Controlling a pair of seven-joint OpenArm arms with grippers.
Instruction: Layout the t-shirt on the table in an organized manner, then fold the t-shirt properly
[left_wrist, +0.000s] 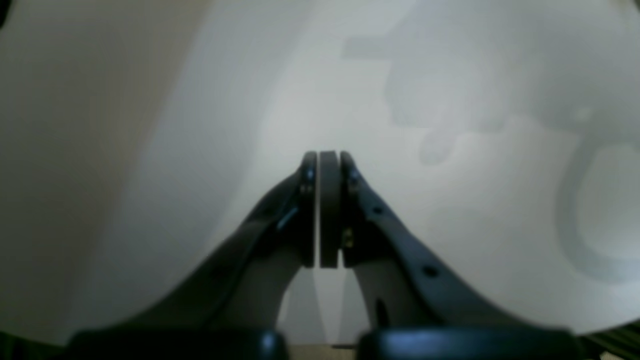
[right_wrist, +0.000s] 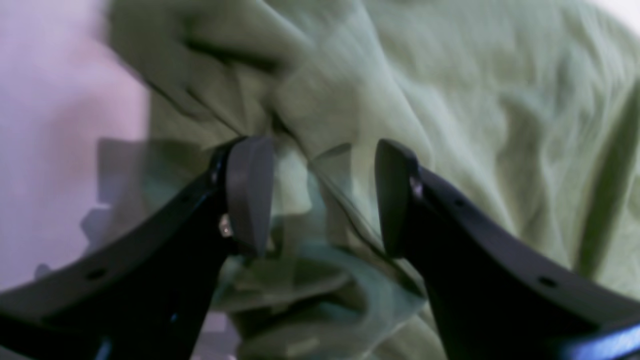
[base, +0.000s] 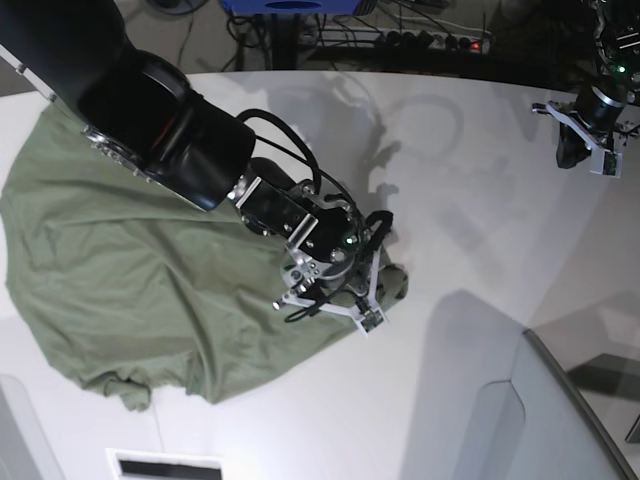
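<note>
T-shirt: the t-shirt (base: 150, 290) lies spread but rumpled over the left half of the table (base: 470, 230) in the base view, its right end drawn up into a bunched point under the right arm's wrist.
Base view only: it shows the shirt's whole rounded outline, a small rolled lump at its lower edge, both arms at once, and a grey translucent panel (base: 530, 420) at the lower right.
Right wrist view only: close up, the t-shirt (right_wrist: 450, 100) shows soft creased olive cloth with deep folds; a darker crumpled mass lies between and below the pads, and a pale strip of table (right_wrist: 45, 150) runs down the left.
Left wrist view only: bare white tabletop (left_wrist: 450, 225) with faint grey shadows, no cloth in sight.
Right gripper: the right gripper (right_wrist: 325, 197) stands with its jaws well apart over the bunched cloth; fabric sits between the pads, but whether they press on it cannot be told.
Left gripper: the left gripper (left_wrist: 329, 210) has its 2 flat dark pads pressed together with nothing between them.
Arm poses: the right arm reaches diagonally from the upper left, wrist angled down onto the shirt's right end; in the base view the left gripper (base: 585, 135) hangs at the far upper right, well apart from the shirt.
</note>
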